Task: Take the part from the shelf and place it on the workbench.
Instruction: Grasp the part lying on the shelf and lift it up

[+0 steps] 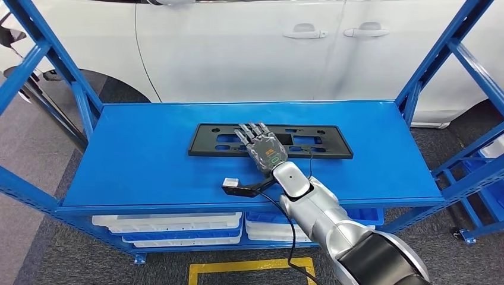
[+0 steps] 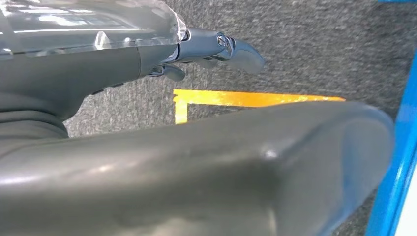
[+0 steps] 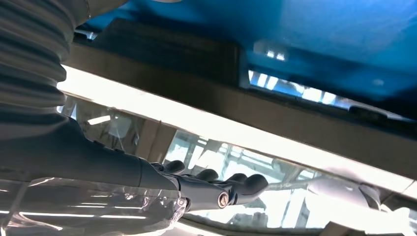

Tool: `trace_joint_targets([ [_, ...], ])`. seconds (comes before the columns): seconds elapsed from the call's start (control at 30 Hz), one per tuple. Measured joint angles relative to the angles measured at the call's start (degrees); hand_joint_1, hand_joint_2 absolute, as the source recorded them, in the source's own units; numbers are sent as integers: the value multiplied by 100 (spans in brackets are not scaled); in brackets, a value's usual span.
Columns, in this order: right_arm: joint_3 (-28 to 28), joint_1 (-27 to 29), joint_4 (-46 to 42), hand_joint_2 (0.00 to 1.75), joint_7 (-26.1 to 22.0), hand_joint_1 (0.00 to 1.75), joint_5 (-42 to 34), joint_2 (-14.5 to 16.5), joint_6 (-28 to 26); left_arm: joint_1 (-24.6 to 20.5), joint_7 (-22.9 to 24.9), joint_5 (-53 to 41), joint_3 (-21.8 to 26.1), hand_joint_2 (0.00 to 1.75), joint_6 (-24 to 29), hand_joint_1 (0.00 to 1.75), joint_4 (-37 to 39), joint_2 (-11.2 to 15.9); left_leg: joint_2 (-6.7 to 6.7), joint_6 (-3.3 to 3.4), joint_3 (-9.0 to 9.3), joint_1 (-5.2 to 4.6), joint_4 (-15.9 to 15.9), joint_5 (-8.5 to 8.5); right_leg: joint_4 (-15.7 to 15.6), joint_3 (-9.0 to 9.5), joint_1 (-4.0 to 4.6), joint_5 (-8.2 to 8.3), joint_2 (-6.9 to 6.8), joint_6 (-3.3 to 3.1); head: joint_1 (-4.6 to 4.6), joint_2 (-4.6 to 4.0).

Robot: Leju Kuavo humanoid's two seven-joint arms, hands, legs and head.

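1. The part (image 1: 270, 141), a long flat black frame with rectangular cut-outs, lies flat on the blue shelf (image 1: 148, 160) top, about midway between front and back edges and slightly right of centre.
2. The right hand (image 1: 260, 144) reaches over the part's middle with fingers extended and slightly apart; it grips nothing. Whether it touches the part, I cannot tell.
3. In the right wrist view the fingers (image 3: 246, 184) lie nearly straight, close by the part's dark edge (image 3: 196, 93).
4. Bare blue surface lies left of the part, to its right, and in front toward the front lip.
5. Blue uprights (image 1: 428, 65) stand at the back corners, with a white car (image 1: 238, 47) just behind.
6. The left hand (image 2: 216, 49) hangs over grey carpet with a yellow floor line (image 2: 246, 98); its fingers are nearly straight, holding nothing.
7. White trays (image 1: 178, 228) sit on the lower level.
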Motion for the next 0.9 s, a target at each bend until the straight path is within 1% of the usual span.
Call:
trace_joint_targets([
  [0.03, 0, 12, 9, 175, 7, 0, -3, 0, 17, -3, -1, 0, 1, 0, -2, 0, 0, 1, -1, 4, 10, -1, 4, -16, 355, -232, -15, -89, -3, 13, 0, 0],
  [0.07, 0, 21, 16, 175, 15, 0, -7, 0, 38, 2, -1, 0, 2, 0, -5, 0, 0, 1, -2, 2, 25, -1, 9, -36, 549, -395, -28, -77, -7, 20, 0, 0],
  [0.1, 0, 24, 22, 175, 27, 0, -11, 1, 60, 7, 0, 0, 3, 0, -9, 0, 0, 1, -4, -6, 50, -1, 16, -62, 511, -440, -37, 57, -13, 21, 0, 0],
  [0.13, 0, 20, 24, 175, 44, 0, -16, 1, 84, 12, 0, 0, 5, 0, -14, 0, 0, 0, -7, -16, 88, -1, 22, -92, 233, -360, -44, 293, -18, 13, 0, 0],
  [0.17, 0, 15, 25, 175, 64, 0, -21, 1, 110, 16, 0, 0, 7, 0, -20, 0, 0, -1, -10, -30, 129, -1, 27, -125, -187, -199, -46, 565, -22, -5, 0, 0],
  [0.2, 0, 8, 26, 175, 89, 0, -27, 1, 139, 15, -1, 0, 10, 0, -28, 0, 0, -3, -13, -50, 160, -10, 34, -158, -594, -28, -35, 756, -24, -27, 0, 0],
  [0.23, 0, 0, 28, 175, 113, 1, -32, 3, 166, 12, -2, 0, 14, 0, -35, 0, 0, -4, -15, -76, 178, -18, 36, -180, -896, 98, -23, 871, -24, -51, 0, 0],
  [0.27, 0, -9, 30, 175, 143, 15, -36, 6, 193, 10, -4, 0, 19, 0, -39, 0, 0, -4, -16, -106, 186, -26, 35, -196, -1045, 159, -8, 897, -20, -73, 0, 0],
  [0.3, -1, -23, 31, 175, 181, 58, -38, 9, 227, 8, -9, 0, 25, 0, -44, 0, 0, -5, -15, -141, 193, -30, 27, -204, -1079, 173, 11, 868, -14, -94, 0, 0],
  [0.37, -3, -51, 31, 175, 290, 144, -38, 11, 331, 6, -34, 0, 33, 0, -52, 0, -1, -1, -10, -210, 221, -18, 22, -231, -1114, 203, 1, 869, -2, -150, 0, 0],
  [0.4, -4, -63, 31, 175, 346, 174, -37, 11, 398, 5, -52, 1, 36, 0, -63, 0, -1, 2, -5, -238, 203, -12, 92, -287, -1140, 232, -10, 867, -3, -184, 0, 0],
  [0.43, -4, -71, 32, 175, 394, 175, -36, 11, 469, 2, -67, 2, 38, 0, -73, 0, -2, 5, -2, -262, 124, -8, 279, -399, -1166, 260, -23, 867, -8, -215, 0, 0],
  [0.47, -4, -73, 33, 175, 422, 175, -34, 11, 538, 1, -76, 4, 42, 0, -79, 0, -2, 9, 2, -280, -27, -2, 595, -561, -1182, 280, -24, 862, -15, -239, 0, 0],
  [0.5, -4, -74, 36, 175, 444, 175, -32, 10, 607, 2, -79, 7, 46, 0, -85, 0, -2, 10, 2, -297, -236, -1, 1004, -747, -1185, 286, -14, 852, -18, -260, 0, 0],
  [0.53, -5, -71, 44, 175, 456, 175, -31, 9, 668, 6, -77, 8, 55, 0, -83, 0, -2, 13, 2, -310, -451, 1, 1403, -893, -1183, 288, -4, 845, -19, -273, 0, 0],
  [0.57, -7, -67, 54, 175, 466, 175, -30, 8, 725, 11, -74, 9, 66, 0, -80, 0, -2, 15, 2, -316, -608, 2, 1666, -944, -1181, 293, 5, 837, -17, -281, 0, 0],
  [0.6, -8, -64, 65, 175, 474, 175, -30, 7, 760, 15, -72, 9, 77, 0, -78, 0, -2, 16, 3, -315, -661, 1, 1709, -874, -1178, 302, 13, 827, -13, -284, 0, 0],
  [0.63, -9, -64, 73, 175, 480, 175, -30, 7, 783, 17, -70, 8, 88, 0, -76, 0, -2, 18, 3, -305, -588, 1, 1500, -689, -1174, 319, 18, 815, -8, -282, 0, 0],
  [0.67, -10, -65, 77, 175, 483, 175, -31, 7, 796, 15, -69, 8, 97, 0, -75, 0, -2, 22, 3, -286, -418, 1, 1107, -441, -1168, 342, 22, 798, -3, -274, 0, 0],
  [0.7, -12, -68, 78, 175, 484, 175, -31, 7, 799, 10, -69, 7, 106, 0, -75, 0, -2, 26, 2, -261, -220, -7, 681, -248, -1162, 363, 33, 778, 0, -260, 0, 0],
  [0.73, -14, -72, 78, 175, 481, 175, -32, 6, 804, 2, -68, 4, 115, 0, -72, 0, -2, 30, 0, -231, -57, -17, 330, -121, -1153, 371, 45, 763, 4, -242, 0, 0],
  [0.77, -16, -75, 79, 175, 473, 175, -32, 6, 811, -4, -66, 2, 122, 0, -67, 0, -2, 33, -2, -204, 38, -30, 120, -70, -1146, 369, 53, 755, 6, -221, 0, 0],
  [0.8, -19, -77, 79, 175, 455, 175, -32, 5, 820, -7, -62, -1, 129, 0, -58, 0, -2, 33, -5, -178, 69, -46, 45, -85, -1144, 362, 57, 754, 7, -196, 0, 0],
  [0.87, -26, -81, 76, 175, 416, 175, -32, 5, 840, -7, -52, -2, 136, 0, -44, 0, -2, 32, -5, -121, 77, -40, 7, -70, -1143, 354, 48, 746, 9, -141, 0, 0],
  [0.9, -33, -85, 74, 175, 395, 175, -32, 4, 852, -7, -48, -2, 138, 0, -39, 0, -2, 31, -2, -89, 91, -28, -12, -61, -1086, 336, 44, 699, 6, -109, 0, 0],
])
